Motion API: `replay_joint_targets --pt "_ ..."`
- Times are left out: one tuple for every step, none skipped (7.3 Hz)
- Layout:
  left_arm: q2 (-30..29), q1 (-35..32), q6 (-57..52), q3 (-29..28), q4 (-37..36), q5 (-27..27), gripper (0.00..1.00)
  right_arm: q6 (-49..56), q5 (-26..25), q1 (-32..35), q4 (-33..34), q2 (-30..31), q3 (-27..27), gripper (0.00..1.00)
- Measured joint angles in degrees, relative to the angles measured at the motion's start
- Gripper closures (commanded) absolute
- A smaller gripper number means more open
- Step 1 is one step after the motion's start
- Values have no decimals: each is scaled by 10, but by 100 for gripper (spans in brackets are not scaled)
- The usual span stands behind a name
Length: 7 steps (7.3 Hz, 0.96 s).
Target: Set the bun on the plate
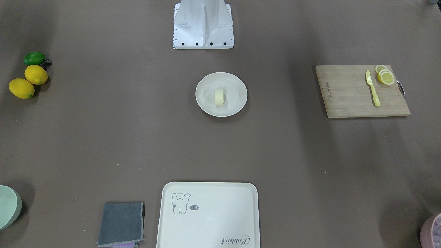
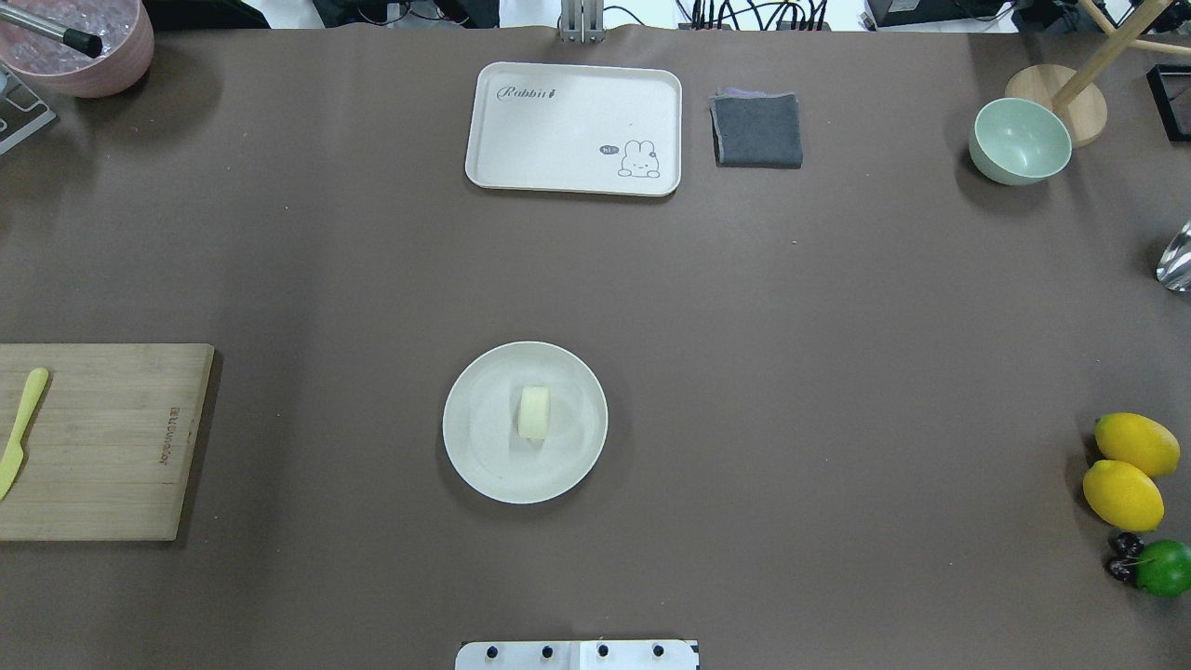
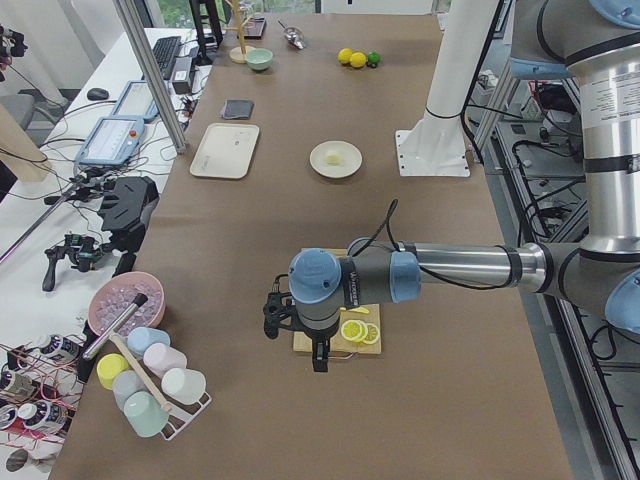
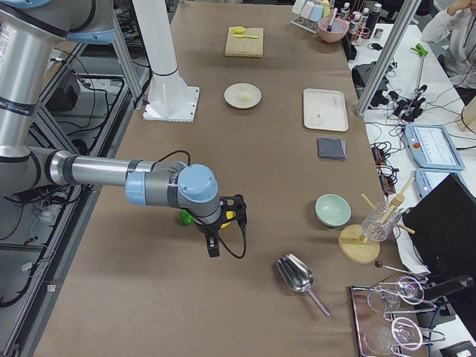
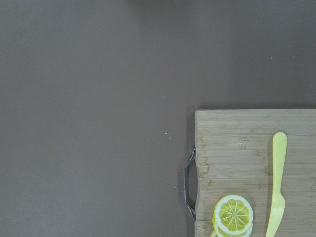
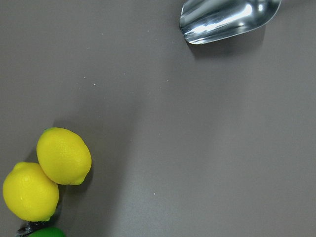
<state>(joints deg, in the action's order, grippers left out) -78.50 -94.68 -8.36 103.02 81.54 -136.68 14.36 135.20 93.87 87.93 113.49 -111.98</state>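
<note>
The bun [image 1: 219,96] is a small pale cream lump lying near the middle of the round cream plate [image 1: 236,85], at the table's centre in front of the robot base. The overhead view shows the same bun [image 2: 533,412] on the plate [image 2: 482,448]. Both arms are off to the table's ends, far from the plate. My left gripper [image 3: 276,314] hangs over the cutting board's end, and my right gripper [image 4: 235,210] hovers near the lemons. They show only in the side views, so I cannot tell whether either is open or shut.
A wooden cutting board [image 2: 112,447] with a yellow knife [image 2: 22,430] and lemon slices [image 1: 385,75] lies on my left. Two lemons [image 2: 1128,470] and a lime [image 2: 1163,567] sit on my right. At the far edge are a cream tray [image 2: 573,128], grey cloth [image 2: 757,129], green bowl [image 2: 1020,141] and metal scoop [image 6: 227,19].
</note>
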Motion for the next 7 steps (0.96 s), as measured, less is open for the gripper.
replay_joint_targets --pt "1 0 0 0 0 0 3 -1 2 0 0 0 0 0" --pt "2 -1 0 0 0 0 3 -1 4 0 0 -1 0 0" --pt "2 -1 0 0 0 0 3 -2 5 0 0 -1 0 0" --pt "2 -1 0 0 0 0 2 -3 6 0 0 -1 0 0" --pt "2 -1 0 1 0 0 3 -11 7 0 0 -2 -1 0" --pt "2 -1 0 2 0 0 3 -28 7 0 0 -5 -4 0" --pt "2 -1 0 3 0 -1 3 -48 6 -1 0 -8 -6 0"
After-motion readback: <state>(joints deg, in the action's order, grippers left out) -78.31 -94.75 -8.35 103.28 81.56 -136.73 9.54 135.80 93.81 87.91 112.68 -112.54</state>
